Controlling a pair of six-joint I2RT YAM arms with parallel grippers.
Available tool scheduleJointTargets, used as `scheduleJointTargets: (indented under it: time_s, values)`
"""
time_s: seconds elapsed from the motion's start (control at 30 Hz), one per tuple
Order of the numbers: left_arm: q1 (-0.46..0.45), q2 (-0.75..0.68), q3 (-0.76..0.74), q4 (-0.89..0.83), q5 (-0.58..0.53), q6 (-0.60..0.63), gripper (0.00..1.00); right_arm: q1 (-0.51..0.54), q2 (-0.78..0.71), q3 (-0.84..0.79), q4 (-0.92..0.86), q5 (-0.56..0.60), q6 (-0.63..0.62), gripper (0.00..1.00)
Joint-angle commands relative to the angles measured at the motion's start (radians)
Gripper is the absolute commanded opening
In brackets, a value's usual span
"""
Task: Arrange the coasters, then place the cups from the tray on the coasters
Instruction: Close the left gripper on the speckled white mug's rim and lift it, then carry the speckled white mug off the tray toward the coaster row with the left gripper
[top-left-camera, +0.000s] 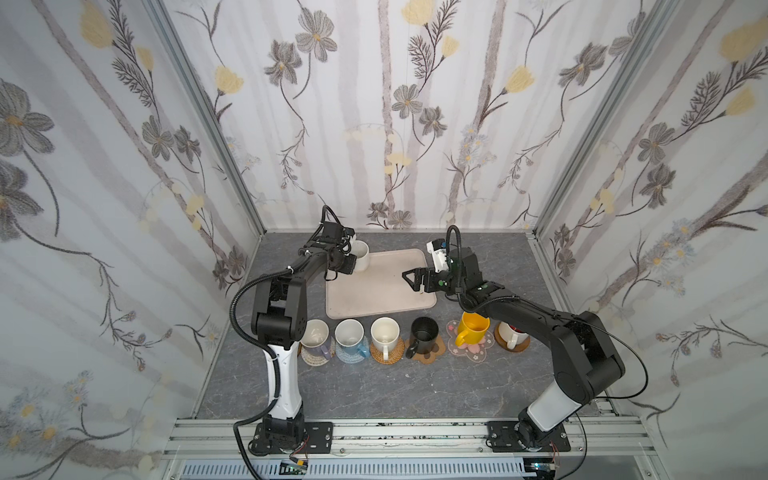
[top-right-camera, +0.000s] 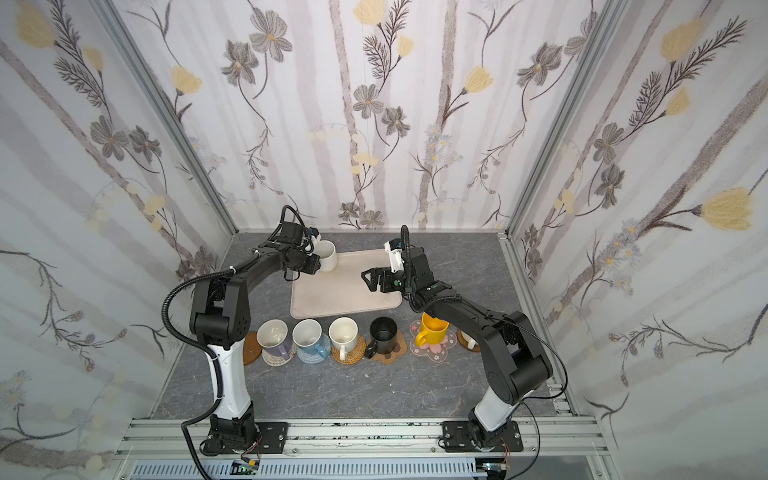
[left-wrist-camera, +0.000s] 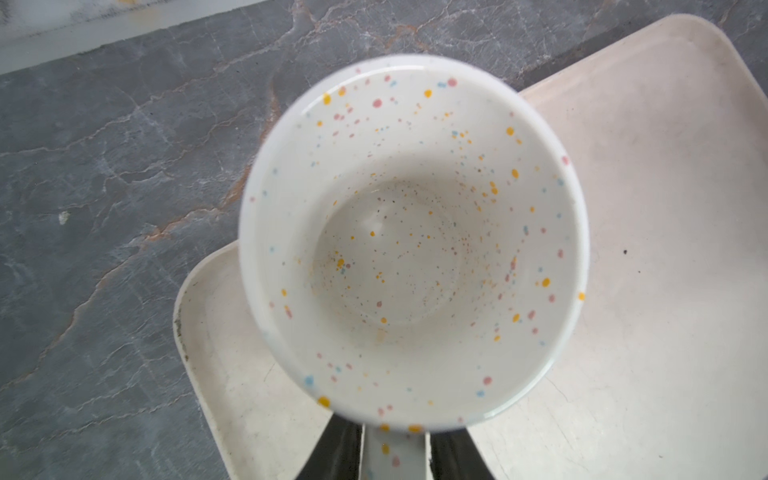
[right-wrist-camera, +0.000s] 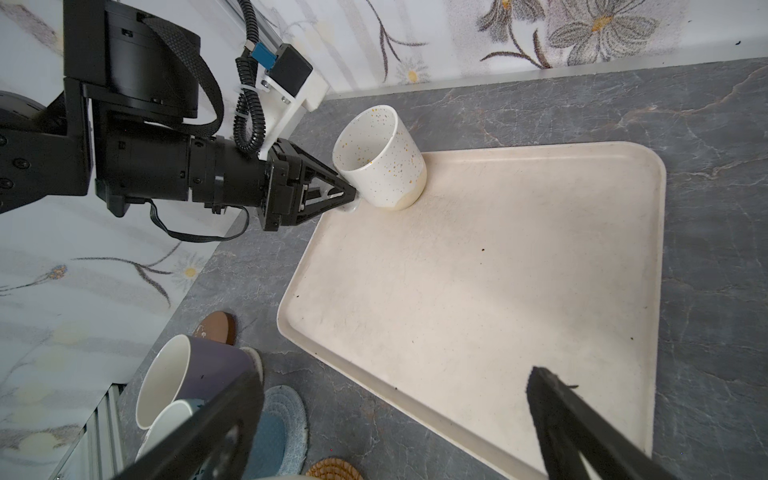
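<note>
The left arm (top-left-camera: 291, 282) stretches from its raised elbow toward 1 o'clock in a top view. The left hand (right-wrist-camera: 347, 195) lies level, fingers (left-wrist-camera: 336, 449) pinched on the handle of the speckled cup (right-wrist-camera: 380, 162). The right arm (top-left-camera: 536, 311) reaches toward 10 o'clock. The right hand (top-left-camera: 409, 279) points to 9 o'clock, jaws spread wide, holding nothing.

Floral wallpaper walls (top-left-camera: 374, 104), grey, seemingly marble tabletop (top-left-camera: 353, 386)
</note>
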Motion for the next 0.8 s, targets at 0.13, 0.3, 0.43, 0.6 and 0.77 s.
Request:
scheduleJointTargets:
  time_s: [0.13, 0.3, 0.43, 0.6, 0.77]
  values:
    - [-0.025, 0.012, 0.012, 0.012, -0.049, 0.014, 0.14, 0.0, 0.006, 0.009, 0.045, -0.006, 0.002, 0.99]
    - [-0.034, -0.004, 0.007, 0.012, -0.071, -0.002, 0.02, 0.0, 0.004, 0.008, 0.044, -0.011, 0.004, 1.0]
    - [-0.039, -0.03, -0.007, 0.014, -0.081, -0.032, 0.0, -0.001, -0.007, 0.005, 0.045, -0.01, 0.004, 1.0]
    - [-0.04, -0.089, -0.027, 0.018, -0.088, -0.106, 0.0, -0.001, -0.026, 0.002, 0.04, -0.005, 0.003, 1.0]
    - [-0.041, -0.181, -0.053, 0.021, -0.119, -0.2, 0.0, 0.003, -0.057, 0.014, 0.028, -0.003, 0.002, 1.0]
